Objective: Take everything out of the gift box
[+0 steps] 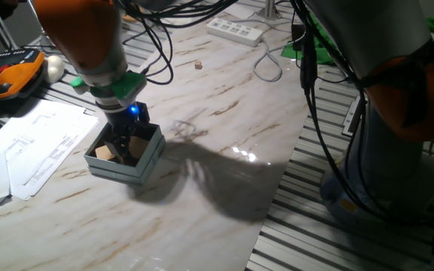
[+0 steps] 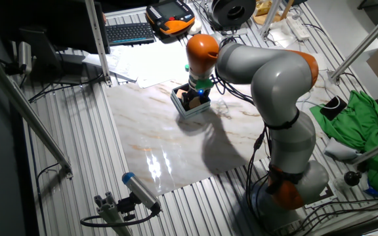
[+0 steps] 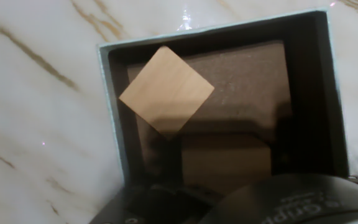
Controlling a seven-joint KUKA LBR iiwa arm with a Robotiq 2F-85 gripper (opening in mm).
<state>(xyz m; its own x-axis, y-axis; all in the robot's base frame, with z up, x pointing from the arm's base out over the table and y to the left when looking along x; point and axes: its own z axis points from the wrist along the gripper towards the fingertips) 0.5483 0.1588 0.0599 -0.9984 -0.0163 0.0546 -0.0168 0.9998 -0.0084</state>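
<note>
The gift box (image 1: 143, 162) is a shallow grey-blue box with a brown inside (image 3: 247, 68), standing on the marble table. My gripper (image 1: 123, 143) reaches down into it; the other fixed view shows the hand (image 2: 195, 98) over the box (image 2: 190, 109). One light-tan wooden block (image 3: 166, 90) lies turned like a diamond near a box corner, also seen from the side (image 1: 104, 153). A second tan block (image 3: 225, 171) sits in shadow between my dark fingers (image 3: 166, 162). The fingers are open and do not press on it.
White paper sheets (image 1: 40, 147) lie left of the box, with a pendant (image 1: 13, 75) behind them. A tiny tan cube (image 1: 199, 65) rests far back on the marble. A power strip (image 1: 236, 30) and cables lie at the back. The table edge (image 1: 277, 196) runs on the right.
</note>
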